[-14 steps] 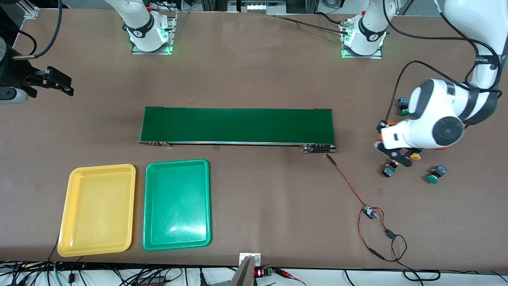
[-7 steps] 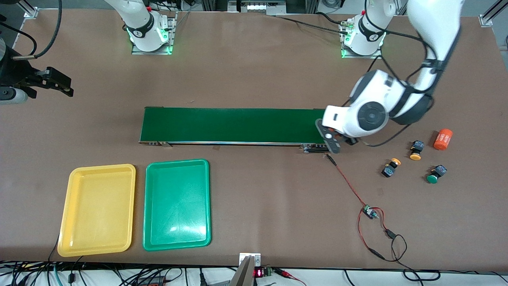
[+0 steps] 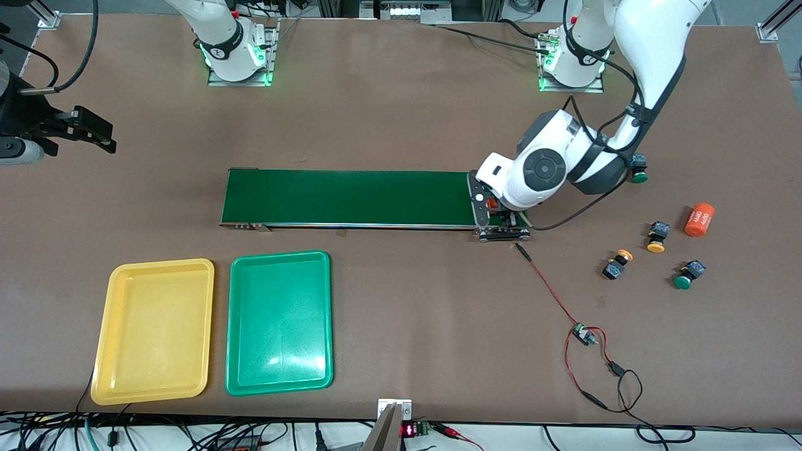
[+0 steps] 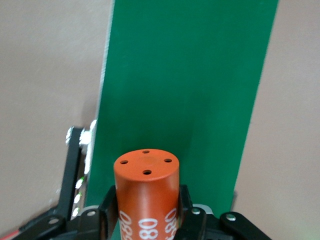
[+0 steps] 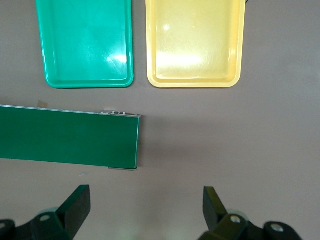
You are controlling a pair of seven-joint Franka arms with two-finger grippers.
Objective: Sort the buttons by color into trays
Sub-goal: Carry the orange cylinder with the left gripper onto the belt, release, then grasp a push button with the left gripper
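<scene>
While four buttons lie on the table toward the left arm's end, none is held. A green button (image 3: 638, 172) is seen partly hidden by the left arm's elbow, and a yellow button (image 3: 656, 237) lies nearer the front camera, beside an orange cylinder (image 3: 698, 220) lying on its side. Nearer still, a second yellow button (image 3: 616, 264) and a second green button (image 3: 688, 275) are found. The yellow tray (image 3: 154, 330) and the green tray (image 3: 278, 322) are set side by side toward the right arm's end, nearer the camera than the conveyor belt (image 3: 351, 197), both without buttons. The left gripper (image 4: 146, 215) is placed over the belt's end, its fingers pinching a second orange cylinder (image 4: 146, 192) with white numbers, held on its side. The right gripper (image 5: 145, 202) is kept waiting with fingers spread wide, above bare table near the belt's other end.
</scene>
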